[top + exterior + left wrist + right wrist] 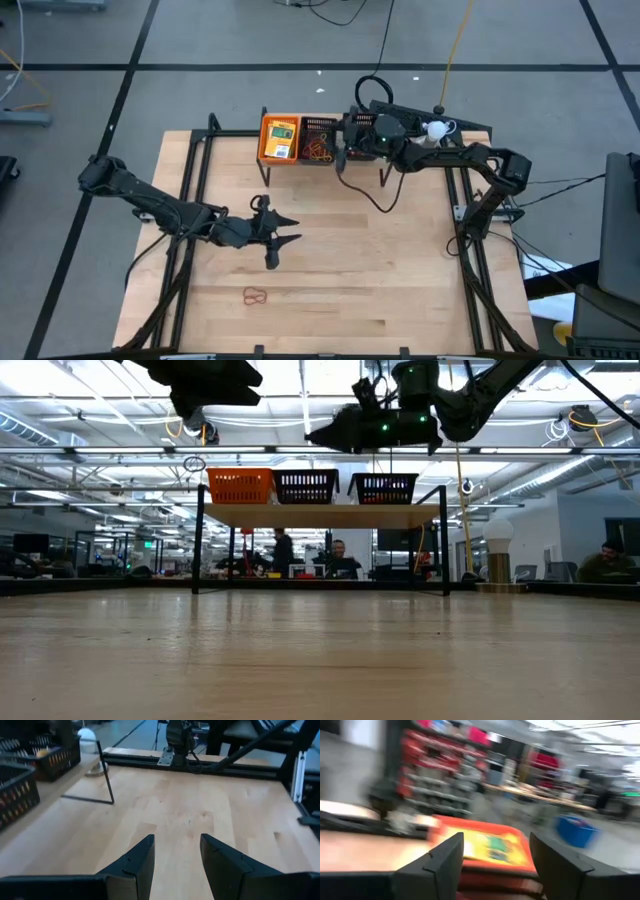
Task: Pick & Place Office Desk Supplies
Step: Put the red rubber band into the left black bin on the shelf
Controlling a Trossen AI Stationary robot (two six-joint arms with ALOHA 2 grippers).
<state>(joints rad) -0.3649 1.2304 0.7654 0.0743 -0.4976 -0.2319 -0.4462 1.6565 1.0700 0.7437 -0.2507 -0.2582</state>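
A pale wooden surface [400, 270] framed by black rails carries an orange mesh tray [266, 140] and a black mesh tray [318, 125] side by side at its far edge. A red-brown rubber-band loop [255, 295] lies alone on the boards near the front edge.

- Counter [400, 260]: pale blond wood with faint plank lines.
- Orange mesh tray [279, 139]: bright orange, holding a yellow-orange packet [281, 131] with a green label.
- Black mesh tray [318, 140]: dark, with red-brown rubber bands [318, 152] inside.
- Rubber-band loop [255, 295], lower left of the counter: thin, red-brown.
- Both arms: matte black.
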